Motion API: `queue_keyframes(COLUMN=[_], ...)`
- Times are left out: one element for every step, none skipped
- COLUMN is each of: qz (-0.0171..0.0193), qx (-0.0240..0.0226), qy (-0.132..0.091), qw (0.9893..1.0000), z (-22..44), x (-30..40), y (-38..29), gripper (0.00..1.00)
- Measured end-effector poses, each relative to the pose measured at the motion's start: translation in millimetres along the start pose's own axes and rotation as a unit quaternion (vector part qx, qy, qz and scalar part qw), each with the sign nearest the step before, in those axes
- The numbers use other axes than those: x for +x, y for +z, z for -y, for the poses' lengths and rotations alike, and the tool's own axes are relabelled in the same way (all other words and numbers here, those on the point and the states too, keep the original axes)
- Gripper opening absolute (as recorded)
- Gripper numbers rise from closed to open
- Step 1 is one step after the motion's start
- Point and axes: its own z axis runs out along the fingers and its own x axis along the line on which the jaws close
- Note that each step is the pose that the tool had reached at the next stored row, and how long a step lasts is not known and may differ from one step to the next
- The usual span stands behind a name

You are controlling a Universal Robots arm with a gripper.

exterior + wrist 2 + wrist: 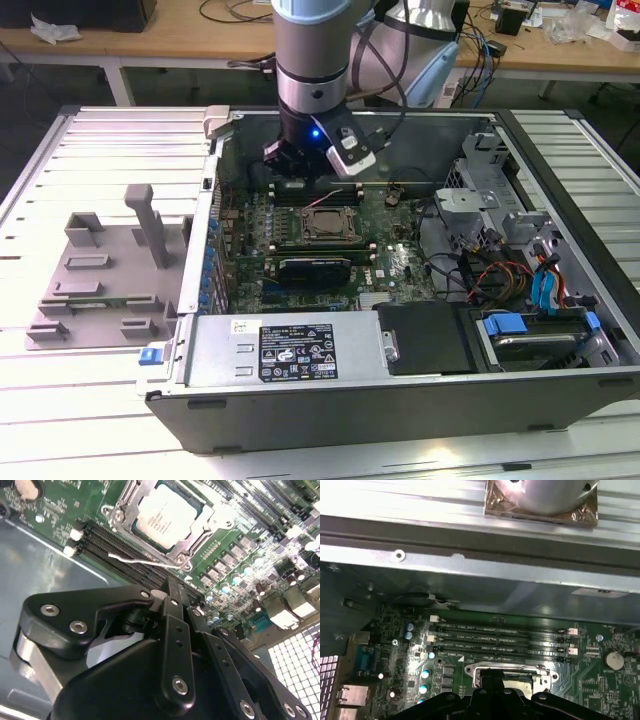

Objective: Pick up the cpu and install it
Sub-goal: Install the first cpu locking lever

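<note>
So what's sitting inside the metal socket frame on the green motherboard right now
The small square silvery-topped cpu lies inside the metal socket frame on the green motherboard. Whatever is beneath the chip is covered by it. The gripper hangs above the board, beside the socket.

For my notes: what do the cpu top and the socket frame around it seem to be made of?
The cpu top looks like matte silvery metal, pale with a soft sheen. The socket frame looks like bare stamped steel with bright reflective edges, though plating cannot be told.

one cpu [166,516], one gripper [172,597], several memory slots [500,639]
</note>
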Motion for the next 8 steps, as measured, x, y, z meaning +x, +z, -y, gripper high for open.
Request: queue_keyframes(qz=[0.0016,0.0035,0.005,0.005,0.0051,0.0053,0.0051,0.0052], qx=[0.0071,0.0079,0.0083,0.0084,0.0083,0.0081,0.0083,0.0083], qy=[0.011,0.022,0.03,0.03,0.03,0.03,0.03,0.03], qw=[0.9999,0.9997,0.9995,0.9995,0.9995,0.9995,0.9995,0.9995], z=[0.2,0.6,0.8,0.8,0.8,0.9,1.1,1.1], x=[-0.1,-0.5,-0.8,-0.8,-0.9,-0.9,-0.8,-0.8], y=[1.0,2.9,4.1,4.1,4.2,4.9,5.4,5.8], gripper=[0.11,0.11,0.11,0.11,0.11,0.11,0.11,0.11])
